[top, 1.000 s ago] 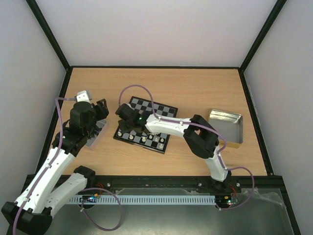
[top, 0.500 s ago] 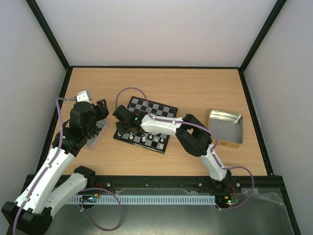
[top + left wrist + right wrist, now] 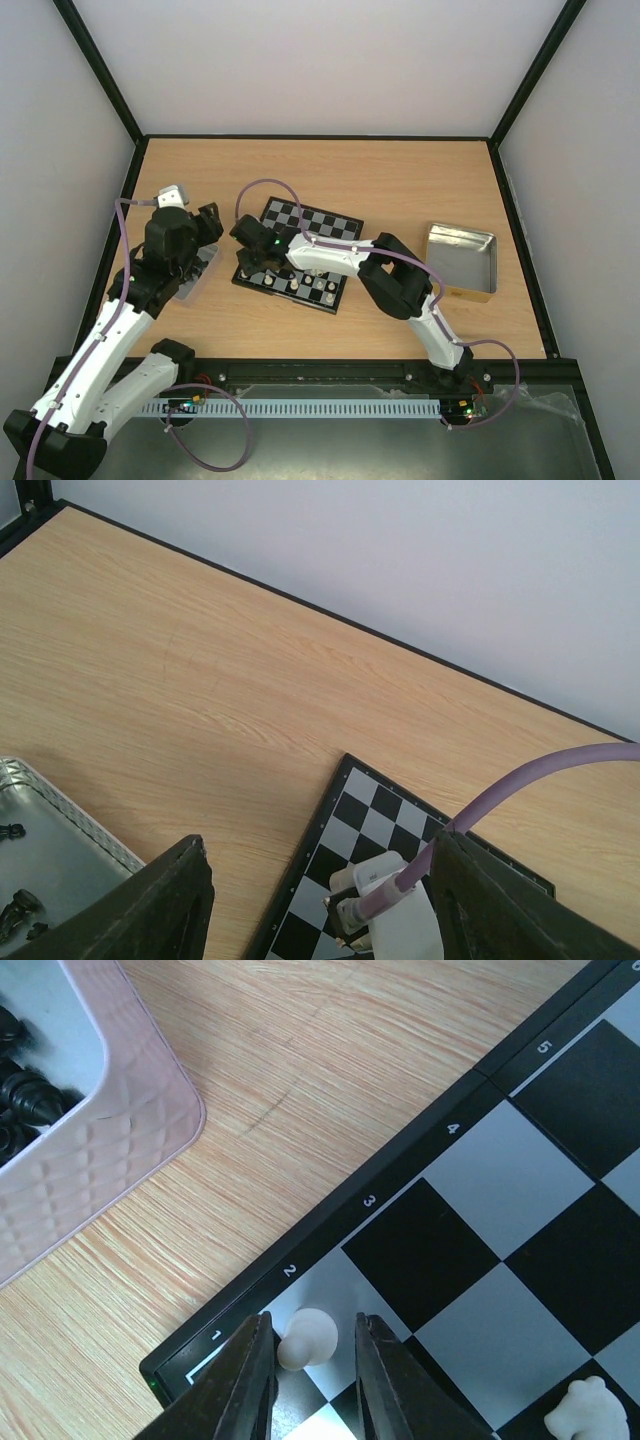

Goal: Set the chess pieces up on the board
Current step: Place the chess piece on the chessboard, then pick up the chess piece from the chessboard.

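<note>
The board [image 3: 335,226] lies at the table's middle, with several cream chess pieces [image 3: 310,287] along its near rows. My right gripper [image 3: 310,1360] hangs low over the board's near-left corner. It is open, its fingers [image 3: 245,1380] standing on either side of a white pawn [image 3: 310,1338] that rests upright on a pale square by the rim's number 2. A gap shows between the pawn and the right finger. Another white piece [image 3: 585,1412] stands further right. My left gripper [image 3: 320,920] is open and empty, above the left tray [image 3: 60,840].
The left tray [image 3: 110,1150] holds black pieces [image 3: 25,1090] and sits just left of the board. A silver tray [image 3: 462,258] stands at the right. The right arm's wrist and purple cable [image 3: 520,790] cross the board in the left wrist view.
The right arm has reached slightly farther left over the board's near-left corner. The left arm has stayed where it was.
</note>
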You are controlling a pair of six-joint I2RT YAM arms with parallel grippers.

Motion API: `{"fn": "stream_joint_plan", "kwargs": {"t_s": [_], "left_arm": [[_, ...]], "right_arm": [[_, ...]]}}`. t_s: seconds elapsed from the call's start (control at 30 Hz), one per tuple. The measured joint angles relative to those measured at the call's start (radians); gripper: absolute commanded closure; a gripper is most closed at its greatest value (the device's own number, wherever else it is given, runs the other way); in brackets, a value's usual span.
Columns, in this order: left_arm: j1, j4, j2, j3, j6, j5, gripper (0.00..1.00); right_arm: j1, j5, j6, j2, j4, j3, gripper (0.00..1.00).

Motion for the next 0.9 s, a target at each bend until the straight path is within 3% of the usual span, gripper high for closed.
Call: {"fn": "stream_joint_plan", "kwargs": {"t_s": [0.37, 0.63, 0.9], "left_arm": [[0.0, 0.0, 0.001, 0.0, 0.0, 0.001, 0.36], [0.0, 0.0, 0.013, 0.0, 0.0, 0.021, 0.35], [0.0, 0.001, 0.034, 0.0, -0.001, 0.045, 0.35]], "right_arm": [[-0.004, 0.029, 0.007, -0.09, -0.004, -0.01, 0.76], [-0.063, 0.056, 0.082, -0.249, 0.028, -0.188, 0.71], [-0.109, 0.068, 0.155, -0.277, 0.013, -0.325, 0.69]]}}
